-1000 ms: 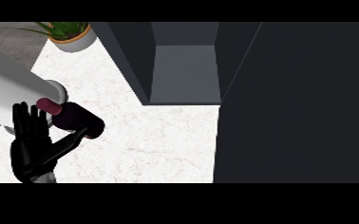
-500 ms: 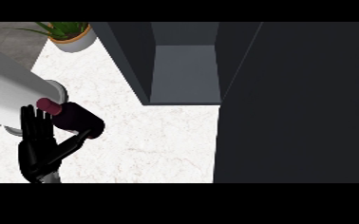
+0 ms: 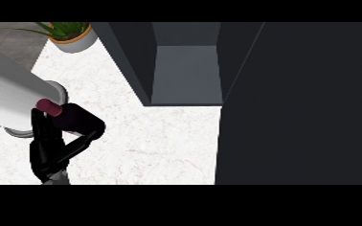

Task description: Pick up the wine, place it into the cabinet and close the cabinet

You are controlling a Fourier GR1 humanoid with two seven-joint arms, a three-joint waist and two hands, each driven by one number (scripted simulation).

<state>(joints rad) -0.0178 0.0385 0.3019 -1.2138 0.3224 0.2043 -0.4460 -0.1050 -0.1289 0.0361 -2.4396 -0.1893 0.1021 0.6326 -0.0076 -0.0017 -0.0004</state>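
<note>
The wine bottle stands on the white counter at the left, dark-bodied with a maroon cap. My left hand rises from the lower left corner, right beside the bottle. Its fingers are straight and stand just left of the bottle's neck, and the thumb reaches out under the bottle's body. The hand stays open, not curled round the bottle. The dark cabinet stands open behind the counter, showing its grey inside. Its door fills the right side of the view. My right hand does not show.
A pale grey cylinder slants in from the left edge, just behind the bottle. A potted plant stands at the counter's far left corner. White counter stretches between the bottle and the cabinet door.
My left hand has shifted a little to the right and lower, closing in on the bottle. The bottle and the cabinet door have not moved.
</note>
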